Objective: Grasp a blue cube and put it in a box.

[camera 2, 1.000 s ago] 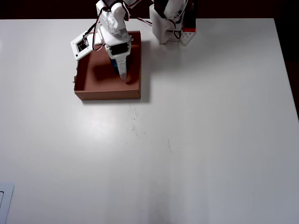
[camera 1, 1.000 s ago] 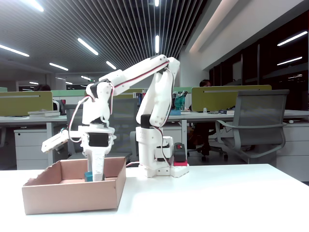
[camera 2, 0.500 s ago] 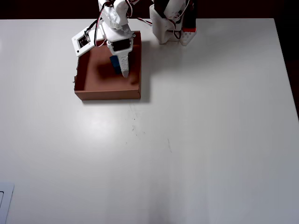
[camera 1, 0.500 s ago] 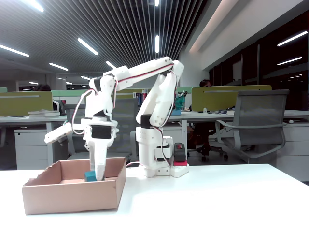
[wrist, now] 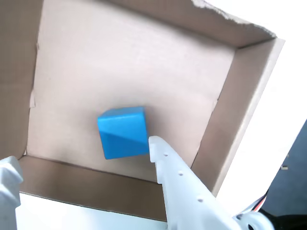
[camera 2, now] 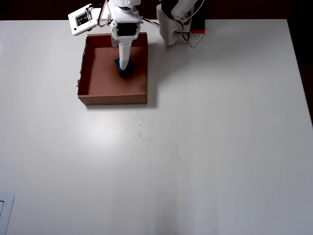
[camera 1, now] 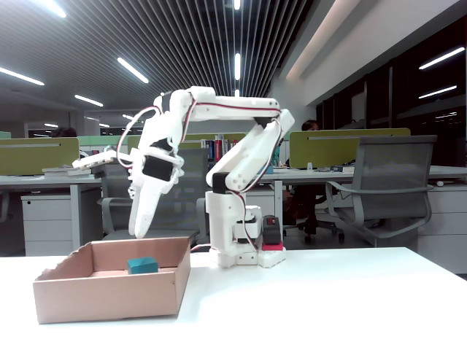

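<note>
The blue cube (wrist: 122, 132) lies loose on the floor of the box (wrist: 225, 120), tilted a little in the wrist view. My gripper (wrist: 81, 153) is open, one white finger (wrist: 165, 165) just right of the cube and the other at the lower left edge. In the fixed view the gripper (camera 1: 138, 227) hangs with its fingertips at about the height of the box's rim, the cube (camera 1: 142, 265) resting inside, apart from it. From overhead the gripper (camera 2: 123, 66) covers part of the cube (camera 2: 126, 73) in the back half of the box (camera 2: 112, 99).
The arm's base (camera 2: 178, 27) stands just right of the box at the table's far edge. The white table (camera 2: 205, 147) stretches wide in front and to the right. A white object (camera 2: 5, 213) sits at the near left corner. Office desks and a chair (camera 1: 387, 189) stand behind.
The gripper has risen out of the box, swinging back toward the base. The cube stays on the box floor.
</note>
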You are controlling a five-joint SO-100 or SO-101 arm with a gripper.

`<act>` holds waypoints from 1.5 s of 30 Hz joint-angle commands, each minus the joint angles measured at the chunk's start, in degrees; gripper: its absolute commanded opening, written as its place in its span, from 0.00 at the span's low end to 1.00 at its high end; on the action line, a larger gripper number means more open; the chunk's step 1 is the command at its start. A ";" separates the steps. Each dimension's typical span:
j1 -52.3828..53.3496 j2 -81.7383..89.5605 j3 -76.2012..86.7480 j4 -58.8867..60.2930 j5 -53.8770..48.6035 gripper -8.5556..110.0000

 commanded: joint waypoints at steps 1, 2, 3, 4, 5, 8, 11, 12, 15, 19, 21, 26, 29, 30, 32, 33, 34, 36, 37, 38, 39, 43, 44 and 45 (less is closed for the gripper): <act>0.26 5.62 2.37 -2.55 -2.11 0.34; 0.35 7.29 3.87 -3.34 -2.81 0.34; 0.35 8.96 5.27 -4.04 -3.43 0.33; 0.35 10.37 6.50 -4.39 -3.87 0.33; 0.35 11.60 7.56 -4.57 -4.13 0.33; 0.35 15.03 10.02 -5.01 -4.66 0.33; 0.62 18.46 12.83 -5.89 -5.71 0.33; 0.79 20.13 13.97 -5.98 -6.15 0.33; 1.23 24.17 16.70 -5.71 -7.03 0.33; 1.23 30.85 22.94 -6.06 -8.00 0.33; 1.41 32.70 25.31 -7.12 -8.44 0.32; 1.58 38.67 30.67 -8.26 -9.40 0.32; 1.49 41.13 30.76 -5.45 -9.40 0.32; 1.41 42.36 30.76 -4.13 -9.40 0.32; 1.23 46.05 30.76 -0.53 -9.40 0.32; 1.14 46.14 30.85 -0.44 -9.40 0.32; 1.14 46.05 30.85 -0.35 -9.40 0.32; 1.14 46.05 30.85 -0.35 -9.40 0.32; 1.14 46.05 30.85 -0.35 -9.40 0.32; 1.14 46.05 30.85 -0.35 -9.40 0.32; 1.14 46.05 30.85 -0.35 -9.40 0.32; 1.14 46.05 30.85 -0.79 -9.40 0.32; 1.14 46.05 30.85 -0.88 -9.40 0.32; 1.14 46.05 30.85 -0.88 -9.40 0.32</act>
